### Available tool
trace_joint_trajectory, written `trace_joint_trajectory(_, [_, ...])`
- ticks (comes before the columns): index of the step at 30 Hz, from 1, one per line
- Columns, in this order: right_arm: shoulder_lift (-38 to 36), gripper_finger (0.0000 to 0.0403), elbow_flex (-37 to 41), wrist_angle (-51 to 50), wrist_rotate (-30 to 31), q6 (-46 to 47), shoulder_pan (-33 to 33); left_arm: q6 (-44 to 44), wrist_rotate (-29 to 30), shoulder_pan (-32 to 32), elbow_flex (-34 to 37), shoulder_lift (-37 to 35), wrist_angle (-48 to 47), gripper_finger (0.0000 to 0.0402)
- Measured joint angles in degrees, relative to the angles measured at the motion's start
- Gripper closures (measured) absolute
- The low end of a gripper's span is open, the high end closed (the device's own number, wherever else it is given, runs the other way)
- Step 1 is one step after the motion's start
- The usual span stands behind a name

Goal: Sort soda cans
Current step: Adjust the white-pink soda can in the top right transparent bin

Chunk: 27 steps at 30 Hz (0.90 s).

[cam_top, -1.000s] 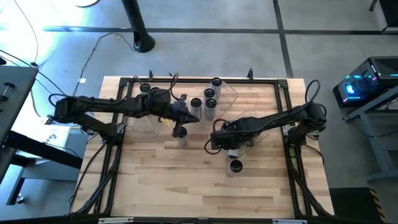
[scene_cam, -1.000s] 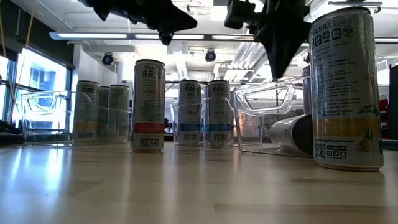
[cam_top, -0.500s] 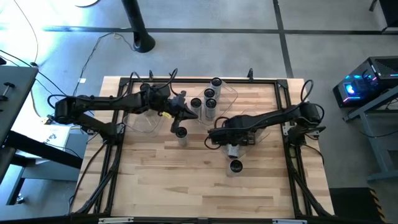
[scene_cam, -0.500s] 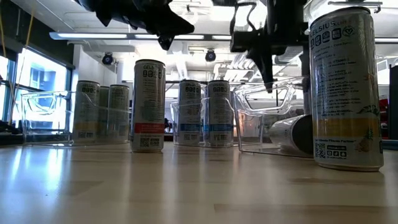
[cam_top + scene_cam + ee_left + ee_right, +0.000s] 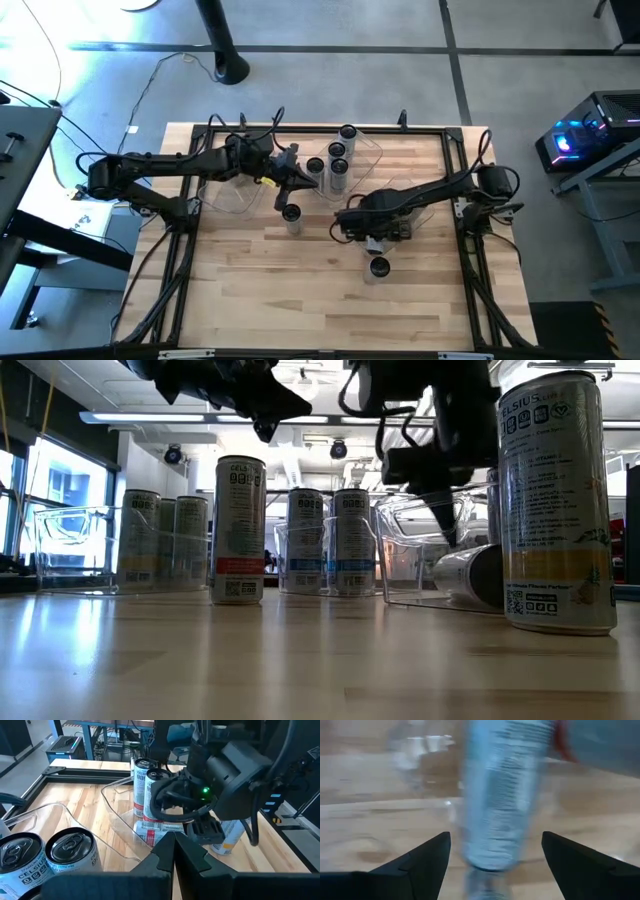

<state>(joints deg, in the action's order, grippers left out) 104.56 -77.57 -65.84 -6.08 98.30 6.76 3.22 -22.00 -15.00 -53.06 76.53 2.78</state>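
Soda cans (image 5: pixel 337 165) upright in clear bin (image 5: pixel 372 150)

The can (image 5: pixel 556 500) nearest the low camera carries the brand "CELSIUS" near its top rim; the fine print and small icons beneath it are too small to read. In the left wrist view, two cans (image 5: pixel 45 857) standing side by side show "CELSIUS" on their sides. Other cans carry QR codes and blocks of label text, none of it legible. The can lying in the right wrist view is blurred past reading.
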Motion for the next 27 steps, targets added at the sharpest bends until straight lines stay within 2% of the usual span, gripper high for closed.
trace_joint_trajectory(3, [-0.3,0.0093,0.1,2.3,2.7,-0.3,-0.7,0.0,0.0,0.0,0.0,0.0,0.0,0.0401])
trace_joint_trajectory(12, [-0.4,0.0093,5.3,4.9,-0.6,-0.8,-1.6,0.0,0.0,0.0,0.0,0.0,-0.1,0.0401])
trace_joint_trajectory(21, [-0.6,0.0094,9.9,11.7,0.3,0.7,-1.6,0.0,0.0,0.0,0.0,0.0,0.0,0.0401])
trace_joint_trajectory(24, [-0.6,0.0106,10.0,11.6,1.4,0.8,-1.6,0.0,0.0,0.0,0.0,0.0,0.1,0.0401])
trace_joint_trajectory(27, [-0.5,0.0141,10.0,11.5,1.5,0.7,-1.6,0.0,0.1,0.0,0.0,0.0,0.1,0.0401])
